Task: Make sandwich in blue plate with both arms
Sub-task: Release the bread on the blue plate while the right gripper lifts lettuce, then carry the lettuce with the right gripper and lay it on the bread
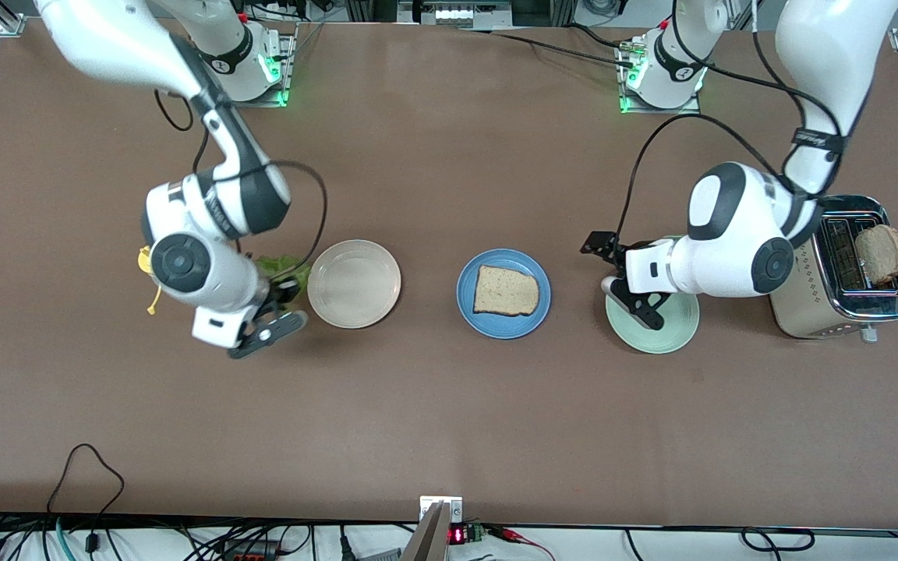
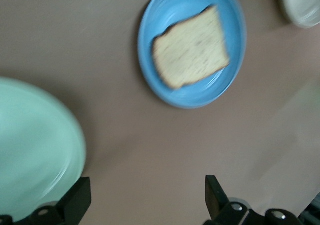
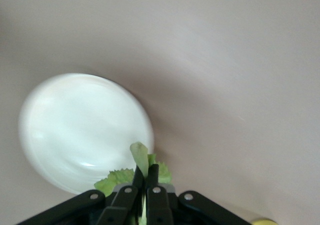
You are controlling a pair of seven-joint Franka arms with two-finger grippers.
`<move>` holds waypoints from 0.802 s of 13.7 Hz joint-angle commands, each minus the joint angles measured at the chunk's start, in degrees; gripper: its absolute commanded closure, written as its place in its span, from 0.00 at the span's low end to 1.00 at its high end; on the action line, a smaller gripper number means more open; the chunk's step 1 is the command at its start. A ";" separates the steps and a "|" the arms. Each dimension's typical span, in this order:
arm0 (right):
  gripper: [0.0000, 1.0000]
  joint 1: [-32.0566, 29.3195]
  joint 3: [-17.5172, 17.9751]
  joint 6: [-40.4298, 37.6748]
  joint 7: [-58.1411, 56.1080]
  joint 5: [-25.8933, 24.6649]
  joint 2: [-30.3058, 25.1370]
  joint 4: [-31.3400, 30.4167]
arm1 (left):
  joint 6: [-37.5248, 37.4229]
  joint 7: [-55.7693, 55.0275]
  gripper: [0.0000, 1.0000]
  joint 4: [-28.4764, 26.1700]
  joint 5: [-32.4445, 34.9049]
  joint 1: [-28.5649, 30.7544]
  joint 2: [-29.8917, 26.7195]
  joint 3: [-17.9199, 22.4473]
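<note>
brown matte tabletop [image 1: 449, 405] fills the view, evenly lit; aluminium frame rails at the two upper corners; green indicator lights glow at the two mounting plates; black cables [image 1: 90, 467] and a small red display [image 1: 457, 535] along the edge nearest the front camera

No legible text, labels or numbers anywhere except the lettering on an arm's black band.

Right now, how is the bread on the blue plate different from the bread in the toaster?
The bread slice lies flat on the blue plate; the other slice stands on edge, poking out of the toaster. The plate's slice looks squarish and pale; the toaster's slice looks rounder and browner. The open left gripper hangs over the mint-green plate, between them. The right gripper pinches lettuce beside the beige plate. Both are single slices, untouched.
</note>
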 commanded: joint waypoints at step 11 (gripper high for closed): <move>1.00 11.99 12.27 23.33 -10.25 -0.14 12.37 15.27 | -29.77 -7.41 0.00 26.13 23.03 0.33 -5.22 1.21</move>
